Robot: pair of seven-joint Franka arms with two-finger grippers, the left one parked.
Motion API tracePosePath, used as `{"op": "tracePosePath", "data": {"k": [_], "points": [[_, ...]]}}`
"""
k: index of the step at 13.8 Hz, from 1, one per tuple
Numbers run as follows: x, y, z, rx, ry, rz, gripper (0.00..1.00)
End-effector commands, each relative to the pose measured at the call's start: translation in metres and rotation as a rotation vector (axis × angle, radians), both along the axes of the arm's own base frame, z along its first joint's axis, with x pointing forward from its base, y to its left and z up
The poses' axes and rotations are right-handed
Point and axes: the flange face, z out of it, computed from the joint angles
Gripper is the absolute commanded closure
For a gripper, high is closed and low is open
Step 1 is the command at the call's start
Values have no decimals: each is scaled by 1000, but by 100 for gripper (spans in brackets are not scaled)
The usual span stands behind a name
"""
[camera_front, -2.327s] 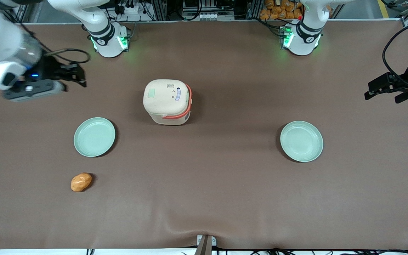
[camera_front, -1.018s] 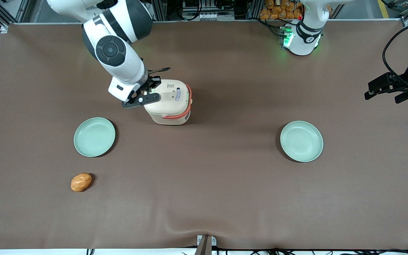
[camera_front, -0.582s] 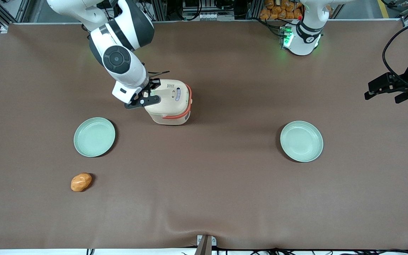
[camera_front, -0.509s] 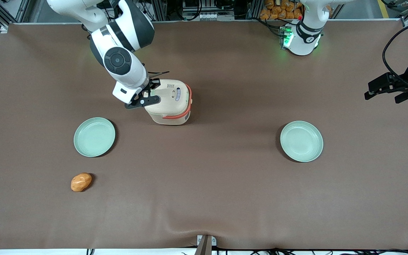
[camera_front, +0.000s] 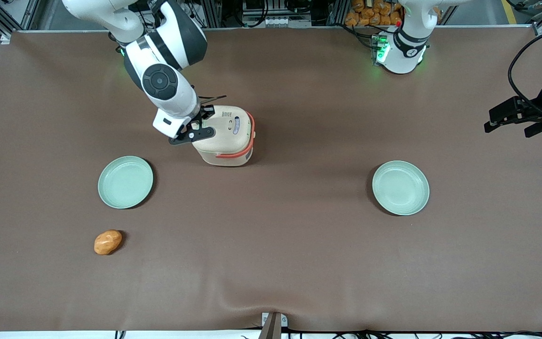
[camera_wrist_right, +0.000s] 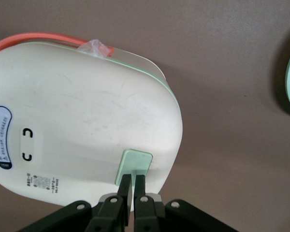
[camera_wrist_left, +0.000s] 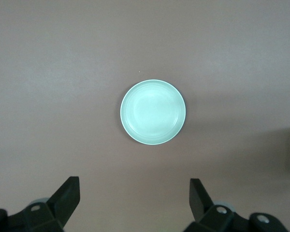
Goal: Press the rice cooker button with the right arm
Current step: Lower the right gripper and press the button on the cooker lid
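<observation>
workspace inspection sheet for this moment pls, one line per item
surface: brown table cover, wrinkled at the edge nearest the front camera.
job's things: rice cooker upright, lid down; its pale green button sits under the fingertips.
clutter: two green plates; an orange-brown lump nearer the front camera than the first plate.
grippers: right arm's end effector shut, tips at the button's edge.
cables: black cable looping at the parked arm's end.
surroundings: metal framing and wiring along the table's edge by the arm bases.
</observation>
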Motion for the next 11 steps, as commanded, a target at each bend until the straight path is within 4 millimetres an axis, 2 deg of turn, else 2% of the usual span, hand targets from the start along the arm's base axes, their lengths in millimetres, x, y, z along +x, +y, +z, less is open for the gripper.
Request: {"op": "tracePosePath", "data": {"k": [1,7,11], "points": [[-7,-2,-1,27,-14,12,91],[-4,-1,-12,34,-27,15,91],[-3,-7,-33,40,-46,17,91]]}}
